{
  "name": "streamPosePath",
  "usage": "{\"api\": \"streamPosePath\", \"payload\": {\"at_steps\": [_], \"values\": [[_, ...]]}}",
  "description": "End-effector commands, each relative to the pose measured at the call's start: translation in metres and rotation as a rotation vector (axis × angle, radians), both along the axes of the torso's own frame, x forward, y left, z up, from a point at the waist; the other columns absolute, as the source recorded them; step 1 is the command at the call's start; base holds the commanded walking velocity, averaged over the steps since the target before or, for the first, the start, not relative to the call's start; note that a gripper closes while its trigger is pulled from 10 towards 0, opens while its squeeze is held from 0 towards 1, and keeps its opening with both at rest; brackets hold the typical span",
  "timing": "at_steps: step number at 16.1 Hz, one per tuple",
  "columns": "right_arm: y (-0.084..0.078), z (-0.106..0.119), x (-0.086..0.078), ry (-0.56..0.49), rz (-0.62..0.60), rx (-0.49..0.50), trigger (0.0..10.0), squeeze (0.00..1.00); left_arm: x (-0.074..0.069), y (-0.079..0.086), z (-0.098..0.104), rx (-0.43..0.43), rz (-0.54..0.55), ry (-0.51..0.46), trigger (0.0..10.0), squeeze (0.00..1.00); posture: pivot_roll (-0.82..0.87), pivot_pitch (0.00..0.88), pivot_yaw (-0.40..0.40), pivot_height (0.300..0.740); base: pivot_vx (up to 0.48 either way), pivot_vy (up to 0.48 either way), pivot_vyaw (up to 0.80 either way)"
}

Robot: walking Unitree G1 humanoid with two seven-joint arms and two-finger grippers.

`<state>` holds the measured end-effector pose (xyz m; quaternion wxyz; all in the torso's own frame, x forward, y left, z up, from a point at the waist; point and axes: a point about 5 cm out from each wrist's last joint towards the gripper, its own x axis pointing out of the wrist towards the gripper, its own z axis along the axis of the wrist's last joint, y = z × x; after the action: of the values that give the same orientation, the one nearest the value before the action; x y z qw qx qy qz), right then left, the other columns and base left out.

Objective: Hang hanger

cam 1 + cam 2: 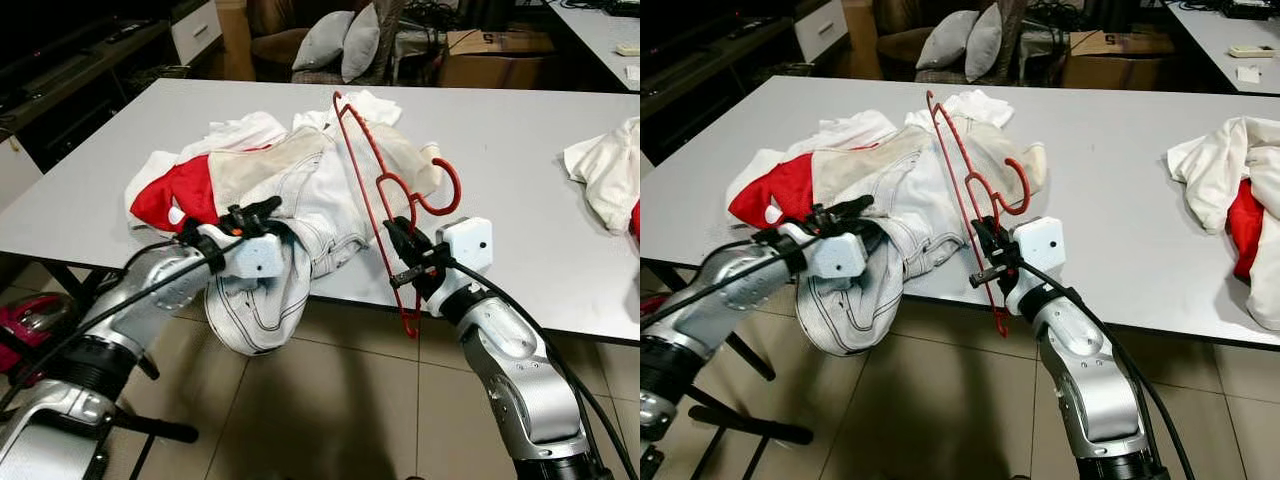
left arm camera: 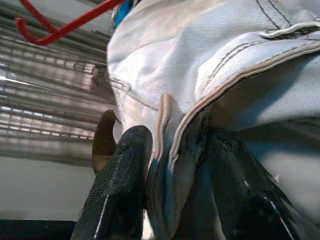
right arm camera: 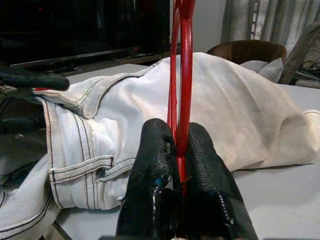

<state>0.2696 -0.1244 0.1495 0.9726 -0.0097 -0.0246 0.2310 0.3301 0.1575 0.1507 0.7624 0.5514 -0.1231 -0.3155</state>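
While the red plastic hanger (image 1: 372,165) stands tilted over the table's front edge, the right gripper (image 1: 405,247) pinches its wire. The left gripper (image 1: 250,216) clamps the white jeans (image 1: 300,215) spilling off the grey table (image 1: 520,160) beside red-and-white clothes (image 1: 175,190).

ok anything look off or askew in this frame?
Yes. The white jeans spill over the near edge of the table, the waist end sagging toward the floor, pinched by the left tool. The red hanger stands edge-on and tilted in the right tool, its lower end below the table edge, not threaded into the garment.
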Motion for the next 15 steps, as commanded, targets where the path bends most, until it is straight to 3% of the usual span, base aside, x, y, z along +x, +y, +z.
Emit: {"api": "streamPosePath", "payload": {"at_steps": [1,3,6,7,8,15], "values": [[0.003,0.0,0.001,-0.003,0.013,-0.001,10.0,0.0,0.004,0.0,0.003,0.022,0.008,-0.012,10.0,0.0,0.02,0.0,0.078,0.74,0.0,0.0,0.0],[0.004,0.0,0.001,-0.002,0.019,-0.002,10.0,0.0,0.013,-0.009,0.005,0.037,0.012,-0.002,10.0,0.0,0.02,0.0,0.078,0.74,0.0,0.0,0.0],[0.005,-0.001,-0.001,-0.002,0.025,-0.002,10.0,0.0,0.027,-0.007,0.008,0.035,0.098,0.043,10.0,0.0,0.01,0.0,0.089,0.74,0.0,0.0,0.0],[0.005,-0.002,-0.002,-0.001,0.025,-0.004,10.0,0.0,0.027,-0.009,0.011,0.012,0.074,0.058,6.0,0.0,0.0,0.0,0.094,0.74,0.0,0.0,0.0],[0.004,-0.002,-0.003,0.0,0.023,-0.003,10.0,0.0,0.027,-0.01,0.012,-0.004,0.061,0.068,0.0,0.0,0.0,0.0,0.095,0.74,0.0,0.0,0.0],[0.002,-0.006,-0.007,0.007,0.022,-0.01,10.0,0.0,0.008,-0.003,0.017,-0.1,0.035,0.014,0.0,0.0,0.01,0.0,0.062,0.74,0.0,0.0,0.0]]}}
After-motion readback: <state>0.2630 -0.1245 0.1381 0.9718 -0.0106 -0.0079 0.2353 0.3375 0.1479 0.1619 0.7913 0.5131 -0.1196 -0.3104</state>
